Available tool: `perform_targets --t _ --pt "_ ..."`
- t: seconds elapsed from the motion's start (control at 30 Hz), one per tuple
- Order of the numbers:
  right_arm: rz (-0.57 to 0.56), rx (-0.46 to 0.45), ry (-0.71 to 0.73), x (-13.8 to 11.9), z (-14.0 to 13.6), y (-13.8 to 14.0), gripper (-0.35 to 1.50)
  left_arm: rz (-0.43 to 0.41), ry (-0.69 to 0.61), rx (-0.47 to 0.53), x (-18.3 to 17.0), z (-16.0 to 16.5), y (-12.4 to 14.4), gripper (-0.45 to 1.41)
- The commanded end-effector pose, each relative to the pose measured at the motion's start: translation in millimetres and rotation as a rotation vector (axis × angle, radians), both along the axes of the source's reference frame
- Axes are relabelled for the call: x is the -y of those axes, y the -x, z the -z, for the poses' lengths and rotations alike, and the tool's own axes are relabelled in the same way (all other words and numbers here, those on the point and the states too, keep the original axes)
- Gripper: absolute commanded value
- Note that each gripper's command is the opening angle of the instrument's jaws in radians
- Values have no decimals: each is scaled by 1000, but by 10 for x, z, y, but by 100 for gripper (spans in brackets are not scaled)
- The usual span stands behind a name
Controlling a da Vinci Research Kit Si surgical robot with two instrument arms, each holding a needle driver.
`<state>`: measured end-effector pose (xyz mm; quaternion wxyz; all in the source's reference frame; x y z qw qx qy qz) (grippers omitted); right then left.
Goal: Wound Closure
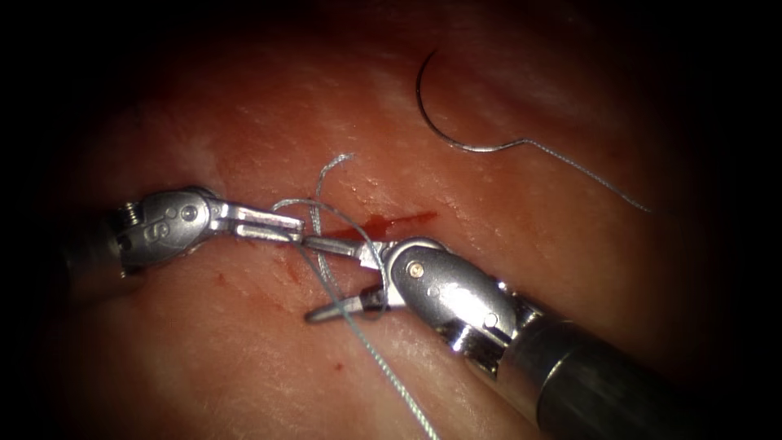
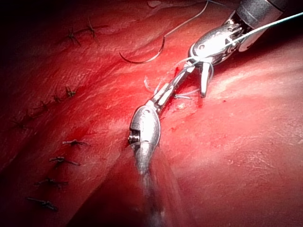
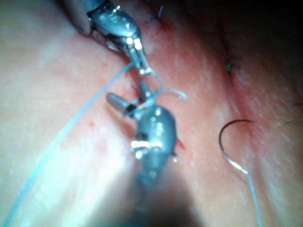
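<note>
The curved needle (image 1: 423,112) lies free on the tissue (image 1: 244,375), up and to the right of the cut (image 1: 399,222), not in the tissue; its thread (image 1: 586,175) trails off to the right. It also lies loose in the wrist views (image 2: 142,62) (image 3: 221,142). My left tool (image 1: 297,234) (image 2: 165,90) (image 3: 146,71) comes in from the left, jaws shut on the thread at the cut's left end. My right tool (image 1: 309,277) (image 2: 191,85) (image 3: 125,92) meets it tip to tip with jaws wide open, thread looped around them. A short thread end (image 1: 332,163) curls upward.
A long strand of thread (image 1: 391,383) runs from the tools toward the lower edge of the endoscope view. Red fluid marks the cut and spots the tissue nearby. Several finished stitches (image 2: 64,161) lie along another line on the tissue.
</note>
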<state>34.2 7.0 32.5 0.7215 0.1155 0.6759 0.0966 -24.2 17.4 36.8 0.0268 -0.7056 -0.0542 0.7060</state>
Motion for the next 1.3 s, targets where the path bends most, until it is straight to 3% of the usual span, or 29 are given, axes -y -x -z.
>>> perform_targets --t 0.03,0.57,0.63,1.07,1.3 --pt "-6 -17 1 -7 -2 -5 78 -7 -1 7 0 -7 5 -45" --pt "-50 -190 -139 -19 1 -5 74 -48 6 26 20 -16 14 -45" --pt "-72 -226 -233 -21 -2 -6 73 -51 7 27 27 -19 17 -45" --pt "-257 -131 -406 -21 -17 -6 67 -78 11 30 41 -6 28 -45" --pt "-199 -66 -312 -22 -15 4 73 -94 10 41 47 5 24 -45"
